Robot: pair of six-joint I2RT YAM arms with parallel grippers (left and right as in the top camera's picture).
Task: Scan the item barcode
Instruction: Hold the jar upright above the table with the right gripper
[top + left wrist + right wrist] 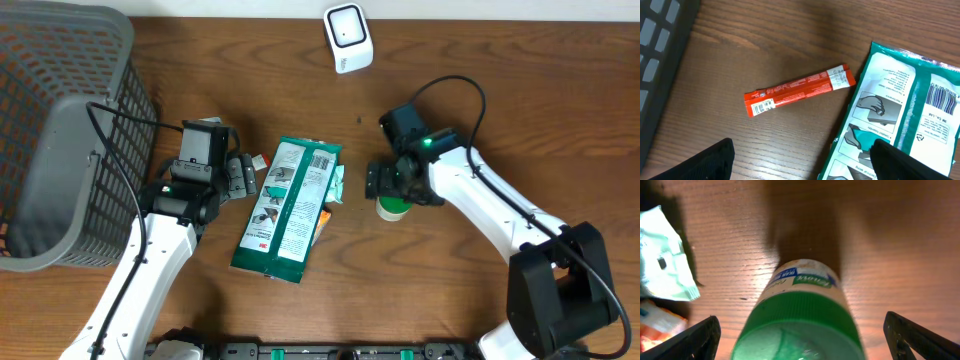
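Observation:
A white bottle with a green cap (800,325) stands upright on the wooden table, also seen as the bottle (392,208) in the overhead view. My right gripper (802,347) straddles the cap, open, with both fingers well clear of it; in the overhead view the right gripper (388,192) hangs over the bottle. The white barcode scanner (348,38) stands at the table's far edge. My left gripper (802,167) is open and empty, well above the table between a red stick packet (800,90) and a green-and-white flat pack (905,115) with a barcode facing up.
A grey wire basket (60,130) fills the far left. The flat pack (290,207) lies mid-table beside my left gripper (243,175). A small teal-white sachet (665,255) and an orange packet (655,325) lie left of the bottle.

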